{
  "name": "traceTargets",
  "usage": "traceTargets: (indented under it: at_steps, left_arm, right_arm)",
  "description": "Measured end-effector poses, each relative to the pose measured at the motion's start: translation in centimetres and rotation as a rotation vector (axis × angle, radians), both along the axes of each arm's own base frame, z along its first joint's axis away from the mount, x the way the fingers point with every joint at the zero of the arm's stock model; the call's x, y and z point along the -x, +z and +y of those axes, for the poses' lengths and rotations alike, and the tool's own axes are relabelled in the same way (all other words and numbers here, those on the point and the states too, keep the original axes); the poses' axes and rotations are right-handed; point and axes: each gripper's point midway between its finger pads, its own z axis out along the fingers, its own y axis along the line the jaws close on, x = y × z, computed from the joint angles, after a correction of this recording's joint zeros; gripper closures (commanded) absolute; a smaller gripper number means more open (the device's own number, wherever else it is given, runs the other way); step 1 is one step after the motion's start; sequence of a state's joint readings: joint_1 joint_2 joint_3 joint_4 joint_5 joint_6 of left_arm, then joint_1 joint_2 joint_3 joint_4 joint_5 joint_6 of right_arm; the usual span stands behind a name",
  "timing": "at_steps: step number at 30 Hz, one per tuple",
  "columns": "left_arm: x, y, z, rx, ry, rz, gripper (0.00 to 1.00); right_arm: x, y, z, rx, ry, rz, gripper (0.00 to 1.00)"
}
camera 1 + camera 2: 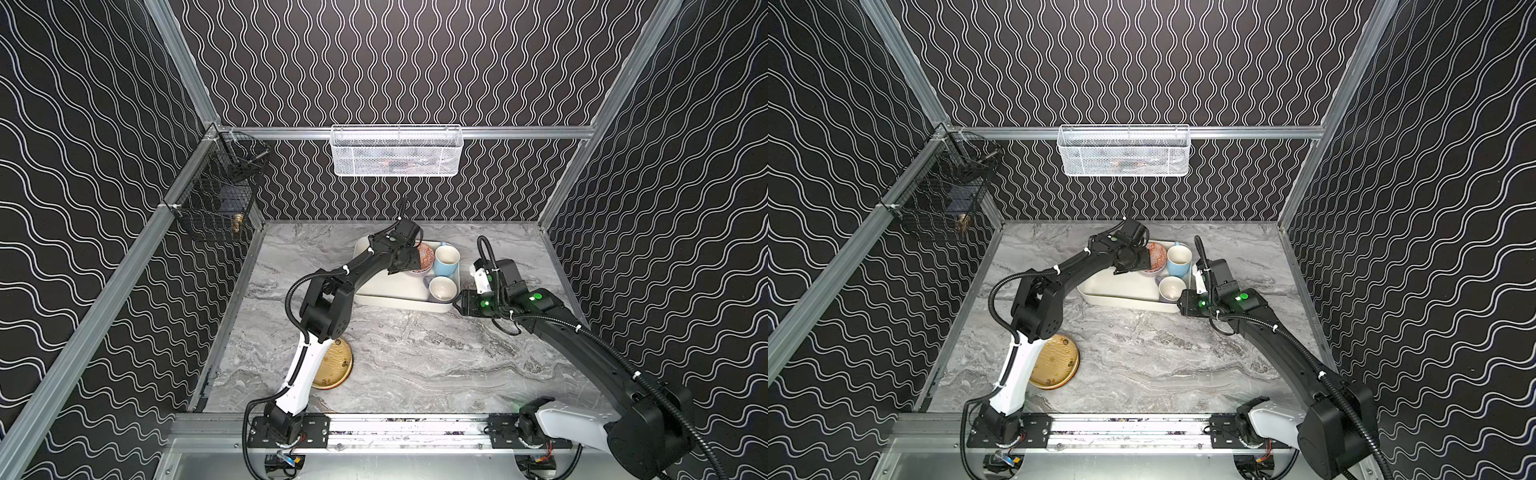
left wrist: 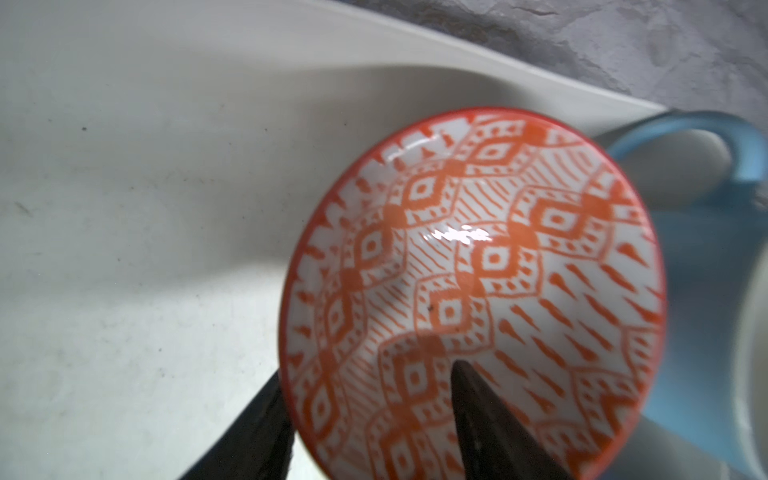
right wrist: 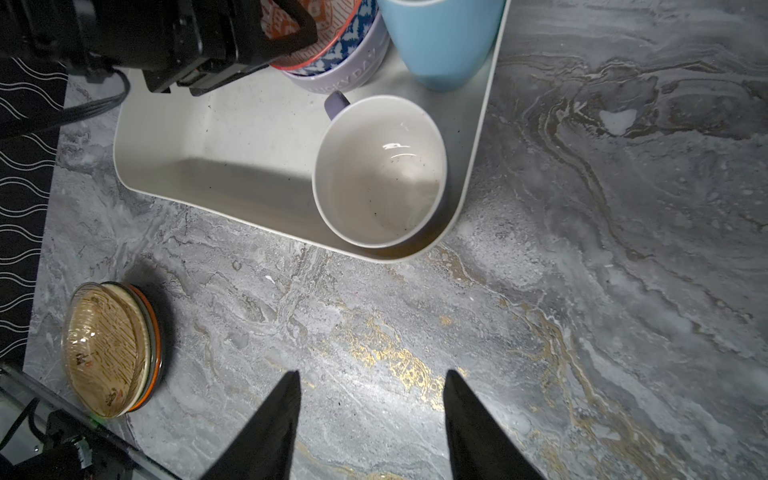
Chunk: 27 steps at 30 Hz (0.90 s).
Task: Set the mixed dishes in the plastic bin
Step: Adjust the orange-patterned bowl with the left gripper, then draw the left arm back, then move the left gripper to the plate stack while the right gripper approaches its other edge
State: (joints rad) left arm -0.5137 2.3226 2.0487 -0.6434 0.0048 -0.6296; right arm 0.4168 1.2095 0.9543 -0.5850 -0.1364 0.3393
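The patterned bowl point(image 2: 469, 270) sits inside the bin point(image 3: 232, 133), nested in the lavender bowl point(image 3: 345, 70) directly under the left gripper point(image 2: 365, 370). The left gripper's jaws stand apart and straddle the rim. One finger lies against the outside of the rim and the other hangs inside the bowl, clear of the wall, so the bowl looks released, not pinched. Nesting it there probably saves floor space, since the bin's far end from that gripper's wrist is crowded. The blue mug point(image 3: 440, 41) stands upright just beyond the fingertips, close against the bowls, with its handle toward the bin wall. The lavender mug point(image 3: 380, 170) is tucked upright into the corner nearest the right gripper point(image 3: 372, 374). The right gripper hangs outside the bin with its jaws apart and nothing between them, over bare table point(image 3: 582, 291), probably held back so it stays out of the left arm's way. The plates point(image 3: 108, 349) lie in one stack on the table, well apart from both grippers and beside the left arm's lower link. A tan-gold plate is on top with an orange edge showing beneath it, and the stack is not yet in the bin. The only legible writing is raised lettering on the lavender bowl's side, which appears to read "LUCKY DAY", with the first letter partly hidden. No brand marks show elsewhere.
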Motion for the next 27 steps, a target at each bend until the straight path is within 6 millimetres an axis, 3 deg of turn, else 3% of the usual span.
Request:
traceTargets:
  at_steps: [4,12,16,18,24,27]
  left_arm:
    - [0.7,1.5,0.7,-0.009,0.008,-0.017,0.2]
    - [3.7,4.8,4.2,-0.069,0.055,-0.061,0.11]
    - [6.8,7.5,7.6,-0.096,0.096,-0.106,0.01]
    - [8.5,8.9,9.7,-0.097,0.125,-0.135,0.01]
    - [13.7,10.9,18.0,-0.072,0.293,-0.199,0.01]
    - [16.1,11.3,20.0,-0.056,0.337,-0.218,0.01]
  right_arm:
    - [0.4,0.5,-0.3,-0.006,-0.003,-0.022,0.35]
    - [0.5,0.7,-0.6,0.001,-0.013,-0.035,0.34]
    - [0.6,0.3,-0.1,-0.011,0.01,-0.012,0.34]
    - [0.6,0.4,0.3,-0.018,0.02,-0.01,0.33]
    - [1.5,0.8,2.6,-0.032,0.095,-0.015,0.33]
    - [2.4,0.7,4.2,-0.025,0.139,-0.009,0.33]
